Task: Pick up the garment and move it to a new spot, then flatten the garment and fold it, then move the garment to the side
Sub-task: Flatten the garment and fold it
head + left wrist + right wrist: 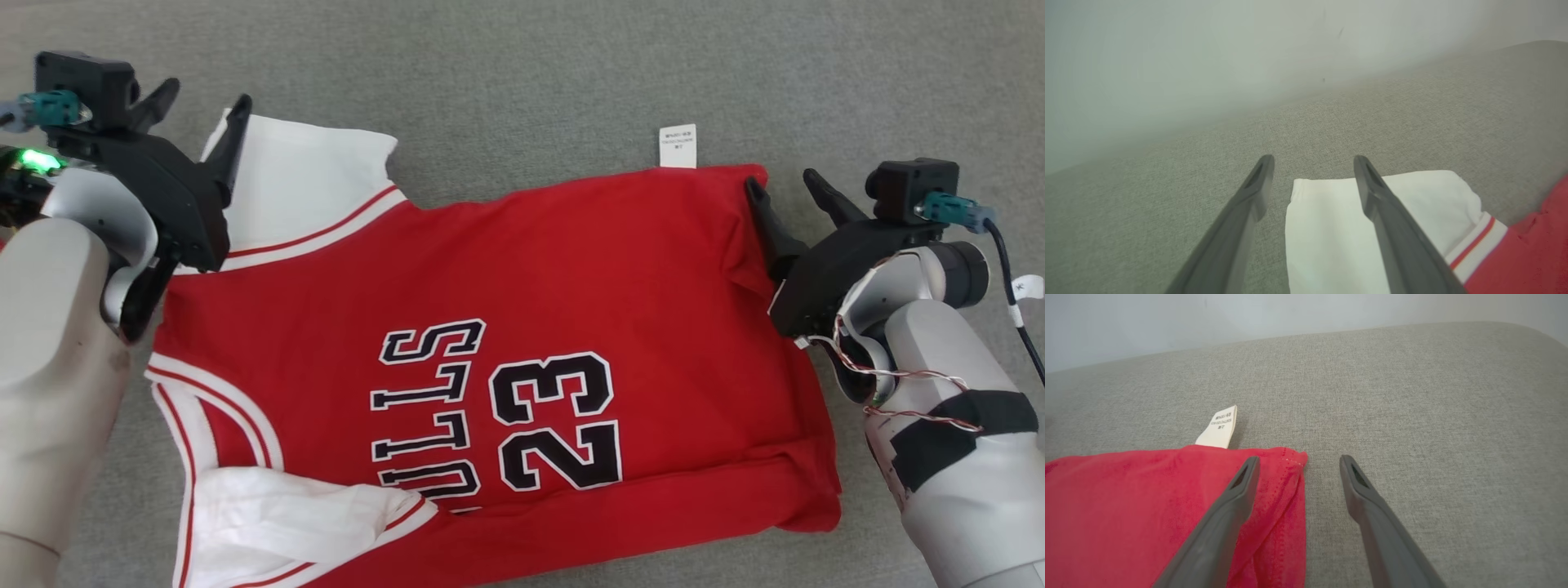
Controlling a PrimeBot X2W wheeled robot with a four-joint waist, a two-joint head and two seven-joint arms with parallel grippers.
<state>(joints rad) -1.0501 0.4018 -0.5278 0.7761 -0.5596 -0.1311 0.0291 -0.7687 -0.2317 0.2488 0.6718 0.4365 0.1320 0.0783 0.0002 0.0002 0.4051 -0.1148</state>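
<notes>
The garment (522, 327) is a red basketball jersey with white sleeves, black lettering and the number 23, lying spread on a grey fabric surface. My left gripper (204, 106) hovers open over its far left white sleeve (1331, 228), one finger above the sleeve and the other over bare fabric. My right gripper (784, 188) is open at the jersey's far right corner (1290, 461), one finger over the red cloth and the other beyond its edge. Cloth sits between either pair of fingers, not yet gripped.
A white care label (678, 147) sticks out past the jersey's far edge, also seen as a label (1218, 426) in the right wrist view. Grey upholstery (522, 65) stretches beyond the jersey to a pale wall (1208, 53).
</notes>
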